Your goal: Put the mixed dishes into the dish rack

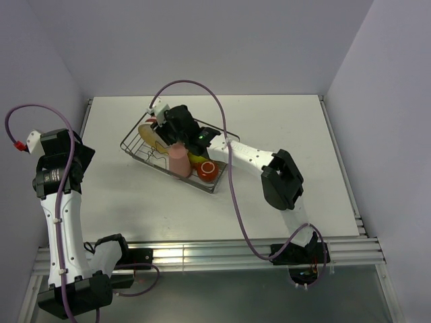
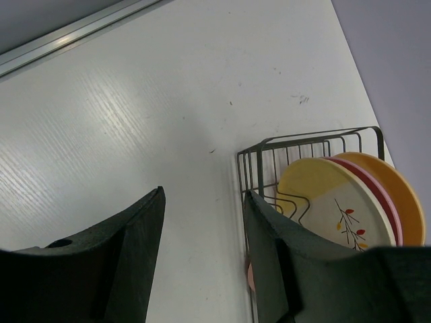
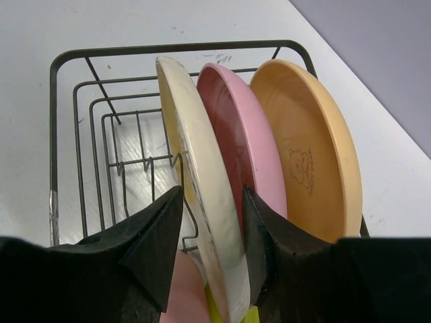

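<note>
The dish rack sits on the white table, left of centre. Three plates stand on edge in its dividers: pale cream, pink and tan-orange. Nearer in the rack are the salmon-pink tumbler, the lime-green bowl and the red mug. My right gripper is open and straddles the cream plate's rim, its left finger clear of the plate. My left gripper is open with nothing in it, above bare table beside the rack's corner.
Purple walls close in the table on three sides. A raised metal rail runs along the near edge by the arm bases. The right arm's purple cable loops over the rack.
</note>
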